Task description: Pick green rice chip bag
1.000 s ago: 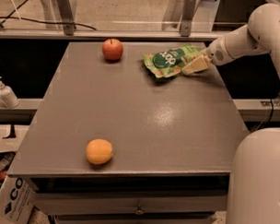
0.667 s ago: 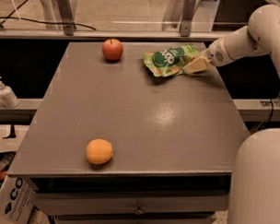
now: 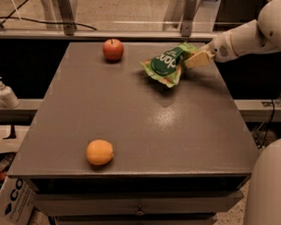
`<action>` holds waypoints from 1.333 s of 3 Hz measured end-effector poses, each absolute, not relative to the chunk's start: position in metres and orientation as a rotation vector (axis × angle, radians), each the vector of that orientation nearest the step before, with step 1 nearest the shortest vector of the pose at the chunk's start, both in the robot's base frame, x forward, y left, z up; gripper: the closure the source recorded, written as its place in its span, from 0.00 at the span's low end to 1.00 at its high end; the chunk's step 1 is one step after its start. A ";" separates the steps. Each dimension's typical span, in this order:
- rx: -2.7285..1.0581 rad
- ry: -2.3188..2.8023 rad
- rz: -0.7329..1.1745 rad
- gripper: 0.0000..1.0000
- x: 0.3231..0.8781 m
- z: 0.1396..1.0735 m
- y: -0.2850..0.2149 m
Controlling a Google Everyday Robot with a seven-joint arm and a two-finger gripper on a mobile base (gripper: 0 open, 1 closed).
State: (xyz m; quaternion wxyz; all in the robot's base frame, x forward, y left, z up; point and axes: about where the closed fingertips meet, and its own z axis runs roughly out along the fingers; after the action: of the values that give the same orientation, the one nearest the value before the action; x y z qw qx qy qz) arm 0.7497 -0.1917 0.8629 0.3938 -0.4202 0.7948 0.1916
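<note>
The green rice chip bag (image 3: pixel 167 63), a crinkly light-green pouch with a dark green oval logo, hangs tilted a little above the far right part of the grey table (image 3: pixel 145 119); its shadow falls on the tabletop below. My gripper (image 3: pixel 192 59) comes in from the right on the white arm (image 3: pixel 247 37) and is shut on the bag's right edge. The bag's right end is hidden behind the tan fingers (image 3: pixel 198 59).
A red apple (image 3: pixel 113 49) stands at the far left of the table. An orange (image 3: pixel 100 152) lies near the front left edge. A white pump bottle (image 3: pixel 6 94) stands on a ledge left of the table. The robot's white body (image 3: pixel 267 193) is at the front right.
The bag has come up off the tabletop, tilting with the gripper's hold; before, it lay flat on the table. The apple and the orange have not moved.
</note>
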 end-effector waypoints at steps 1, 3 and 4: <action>-1.069 1.971 0.515 1.00 0.731 0.891 -0.181; -1.064 1.914 0.584 1.00 0.683 0.943 -0.148; -1.054 1.883 0.642 1.00 0.666 0.964 -0.136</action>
State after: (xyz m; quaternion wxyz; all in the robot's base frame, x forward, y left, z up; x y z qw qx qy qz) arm 0.6660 -0.1362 0.9641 0.4303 -0.4226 0.7550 0.2573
